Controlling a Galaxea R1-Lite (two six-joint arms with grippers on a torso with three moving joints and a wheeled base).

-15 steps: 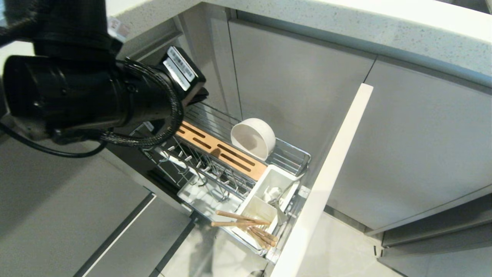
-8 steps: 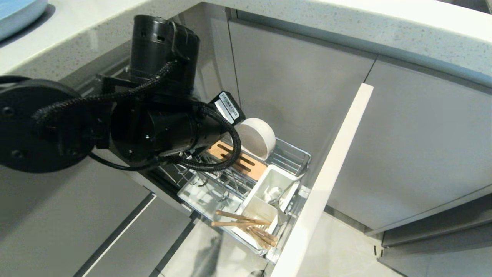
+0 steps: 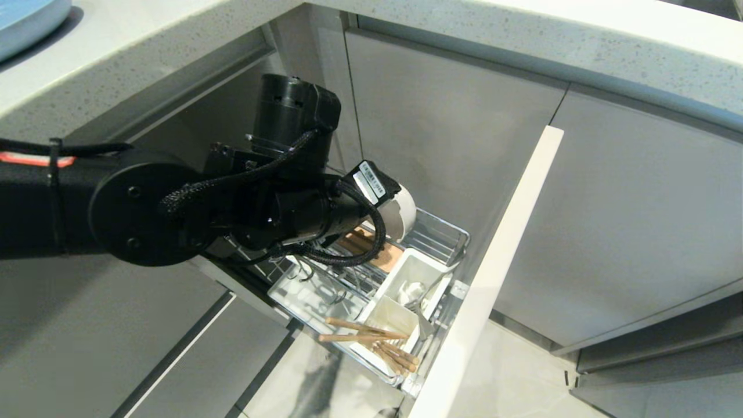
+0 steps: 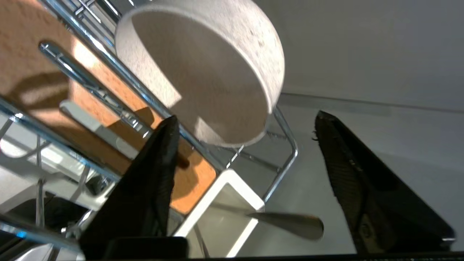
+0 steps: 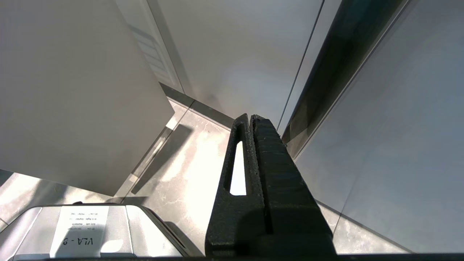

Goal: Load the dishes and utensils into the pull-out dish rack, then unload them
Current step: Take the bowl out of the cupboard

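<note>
Bowl on its side in the pull-out rack, left gripper spread before it

Dishes first: the white bowl (image 4: 203, 72) lies tipped on its side at the back of the pull-out dish rack (image 3: 450, 232), its mouth facing the arm, resting against the chrome wires beside the slotted wooden strip (image 4: 40, 83). The pale blue plate (image 3: 26, 17) sits up on the table at the far left, well apart from the rack. Down at the front of the rack, the white caddy (image 3: 429, 264) holds the silver spoon (image 3: 415, 293), and the wooden chopsticks (image 3: 363, 334) lie slanted across the caddy's front compartment, their ends sticking out over the white tray (image 3: 290, 299).

The left gripper (image 4: 244, 125) is right at the bowl with its two black fingers (image 4: 152, 181) spread wide and nothing between them; the bowl's lower rim sits just ahead of the gap, not touched by either finger as far as I can see. From above, the left arm (image 3: 145, 215) reaches in across the plate prongs and hides most of the bowl.

The right gripper (image 5: 250, 117) hangs off to the side over the floor beside grey cabinet doors (image 5: 398, 127), its fingers pressed together on nothing.

The rack's grey front panel (image 3: 493, 273) stands pulled out from the cabinets.
</note>
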